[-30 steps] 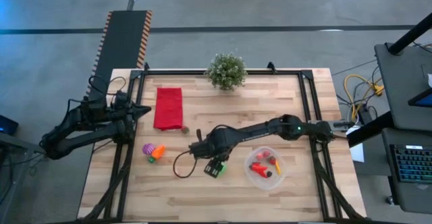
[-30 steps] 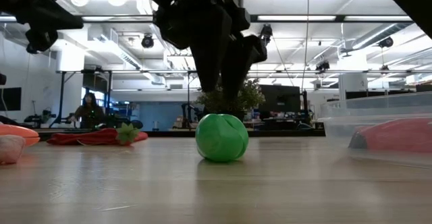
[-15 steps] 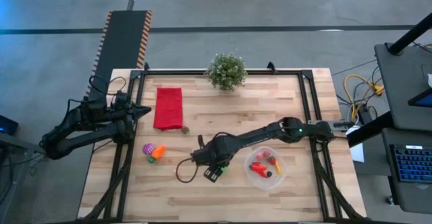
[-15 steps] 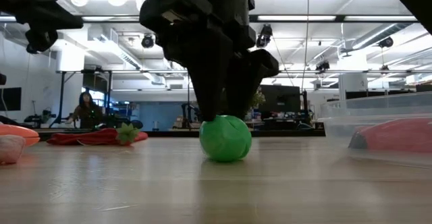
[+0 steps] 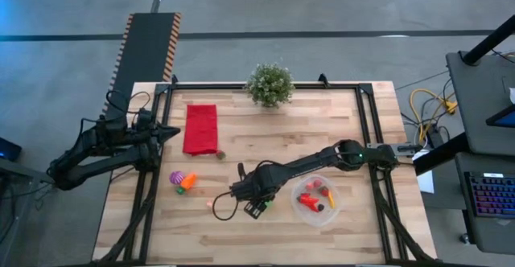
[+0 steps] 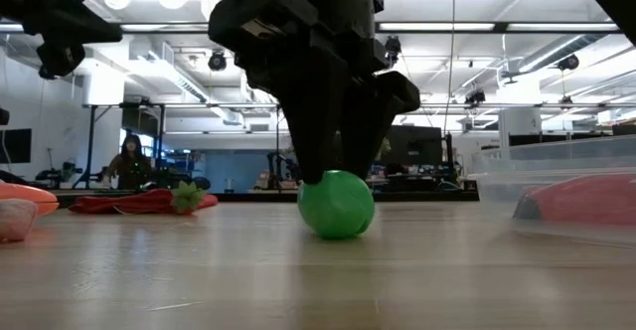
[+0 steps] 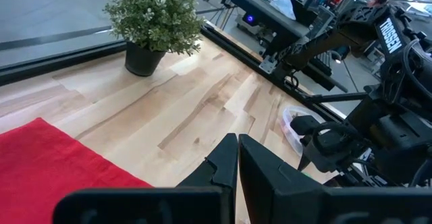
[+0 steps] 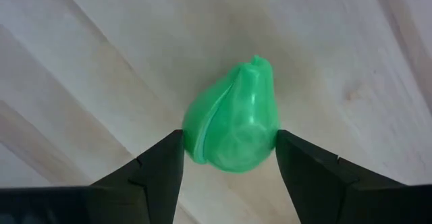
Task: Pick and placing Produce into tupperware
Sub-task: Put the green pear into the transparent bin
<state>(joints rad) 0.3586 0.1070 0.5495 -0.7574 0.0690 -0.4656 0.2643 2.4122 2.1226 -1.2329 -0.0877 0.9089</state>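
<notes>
A green toy pear (image 8: 233, 126) rests on the wooden table, a little left of the tupperware (image 5: 315, 199); it also shows in the low view (image 6: 336, 204). My right gripper (image 8: 229, 156) has come down over it and is part open around it. The clear round tupperware holds several red and orange produce pieces. A purple-pink ball (image 5: 176, 177) and an orange carrot (image 5: 188, 181) lie near the table's left side. My left gripper (image 7: 237, 173) waits shut at the table's left edge (image 5: 171, 130), beside the red cloth. My right gripper has the green pear between its two open fingers, one on each flank of its wide body (image 8: 196, 140), with the narrow stem end pointing away. The fingers (image 6: 318, 141) come from above, pointing down. The pear's underside still sits on the table (image 6: 336, 235).
A red folded cloth (image 5: 201, 128) lies at the far left, with a small brown piece (image 5: 220, 154) by its corner. A potted plant (image 5: 269, 84) stands at the far edge. A dark frame (image 5: 366, 122) borders the table. Bare wood lies along the near edge.
My right gripper has come down toward the table and a little toward the near edge, until its fingers stand around the green pear. The pear has shifted slightly along the table and stays on the wood.
</notes>
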